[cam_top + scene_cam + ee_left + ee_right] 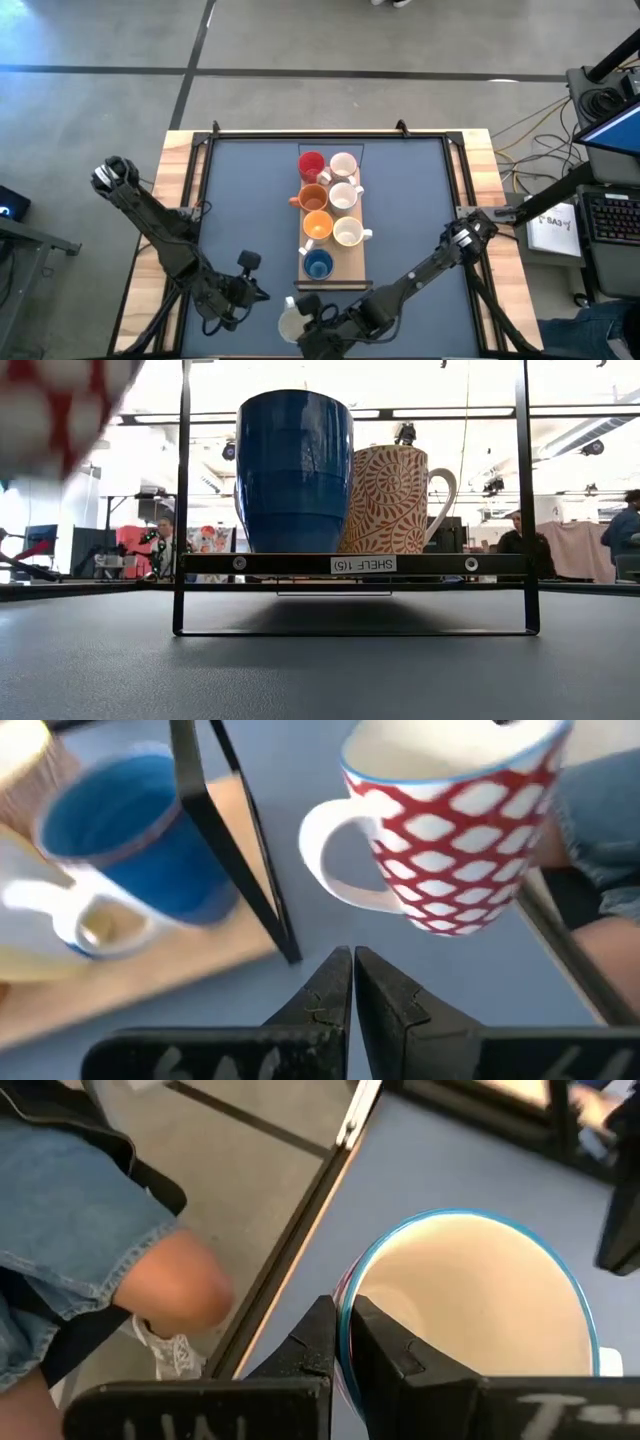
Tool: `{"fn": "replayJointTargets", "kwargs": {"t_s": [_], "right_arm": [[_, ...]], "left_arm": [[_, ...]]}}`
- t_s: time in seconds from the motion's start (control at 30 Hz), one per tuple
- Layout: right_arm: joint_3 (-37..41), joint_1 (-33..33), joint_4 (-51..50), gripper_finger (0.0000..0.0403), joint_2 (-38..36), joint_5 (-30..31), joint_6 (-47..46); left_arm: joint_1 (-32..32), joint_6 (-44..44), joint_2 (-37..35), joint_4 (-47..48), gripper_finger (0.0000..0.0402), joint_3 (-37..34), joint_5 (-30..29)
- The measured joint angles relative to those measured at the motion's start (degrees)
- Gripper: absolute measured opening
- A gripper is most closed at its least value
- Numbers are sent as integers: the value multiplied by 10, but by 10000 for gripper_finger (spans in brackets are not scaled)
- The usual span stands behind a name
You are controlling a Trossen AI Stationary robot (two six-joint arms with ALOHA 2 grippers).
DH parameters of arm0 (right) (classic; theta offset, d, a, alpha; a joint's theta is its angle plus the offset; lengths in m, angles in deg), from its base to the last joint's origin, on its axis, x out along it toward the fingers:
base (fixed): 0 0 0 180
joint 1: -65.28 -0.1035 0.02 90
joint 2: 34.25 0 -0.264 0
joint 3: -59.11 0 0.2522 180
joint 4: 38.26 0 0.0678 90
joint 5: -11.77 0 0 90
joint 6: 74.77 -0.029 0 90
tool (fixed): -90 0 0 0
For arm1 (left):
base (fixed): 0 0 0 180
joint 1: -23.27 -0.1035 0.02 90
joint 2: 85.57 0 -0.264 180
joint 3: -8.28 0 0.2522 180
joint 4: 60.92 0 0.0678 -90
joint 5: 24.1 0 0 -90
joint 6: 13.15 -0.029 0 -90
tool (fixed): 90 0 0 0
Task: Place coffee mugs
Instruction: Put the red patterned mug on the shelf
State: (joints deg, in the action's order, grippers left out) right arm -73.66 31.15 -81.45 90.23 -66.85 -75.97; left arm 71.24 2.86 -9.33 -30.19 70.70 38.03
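One red-and-white patterned mug (455,830) sits pinched by its rim in the right gripper (345,1345), near the table's front edge. Just beyond it stands the blue mug (318,264) on the wooden shelf board (352,268). Beside them, the left gripper (352,982) hangs closed, seemingly empty.

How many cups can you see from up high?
8. Seven stand on the wooden board: red, two orange, blue, three white. The eighth, a patterned mug, is in the right gripper.
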Motion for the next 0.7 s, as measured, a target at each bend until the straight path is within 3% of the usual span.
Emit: {"fn": "replayJointTargets", "kwargs": {"t_s": [0.37,0.7], "right_arm": [[-9,-19,-2,12,-97,0,66],[-9,-29,-56,12,-195,32,101]], "left_arm": [[0,-40,-57,21,0,36,-1],[0,-42,-53,21,0,41,0]]}}
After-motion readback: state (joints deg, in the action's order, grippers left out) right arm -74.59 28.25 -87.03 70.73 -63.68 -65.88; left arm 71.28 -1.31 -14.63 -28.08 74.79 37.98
